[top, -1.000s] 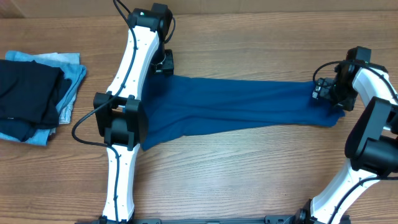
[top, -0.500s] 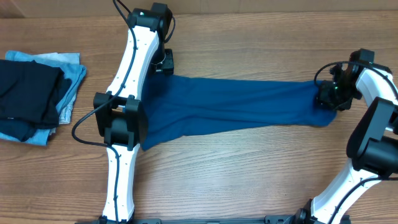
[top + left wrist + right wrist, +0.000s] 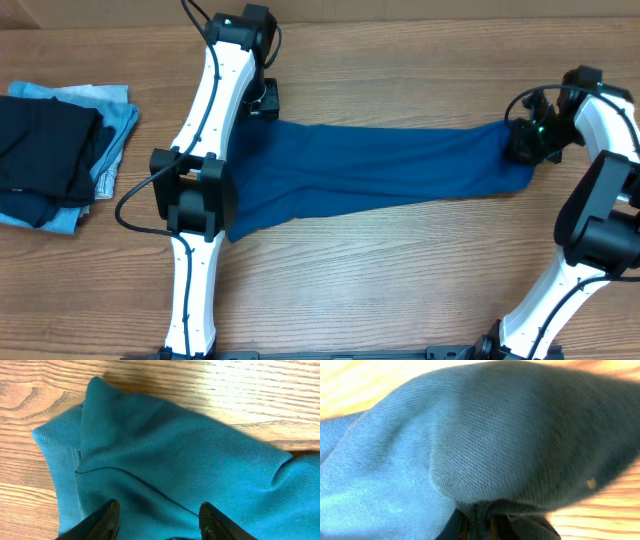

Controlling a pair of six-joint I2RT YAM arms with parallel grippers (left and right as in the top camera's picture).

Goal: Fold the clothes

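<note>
The clothes, one deep-blue shirt [image 3: 380,170], lie stretched in a long band across the wooden table. My left gripper [image 3: 262,100] is at the shirt's far left corner. In the left wrist view its fingers [image 3: 107,515] stand apart over the fabric [image 3: 165,440], with cloth lying under and between them and nothing pinched. My right gripper [image 3: 525,142] is at the shirt's right end. In the right wrist view it [image 3: 479,522] is shut on a bunched fold of blue fabric [image 3: 510,435], which bulges up over the fingers.
A folded black garment [image 3: 45,150] lies on a folded pale light-blue garment [image 3: 118,125] at the table's left edge. Both arms' white links reach in from the near edge, and the left arm [image 3: 205,150] crosses over the shirt's left part.
My right gripper has closed on the shirt's right end and shifted slightly toward the back, gathering that end. The left arm and gripper have stayed put.
</note>
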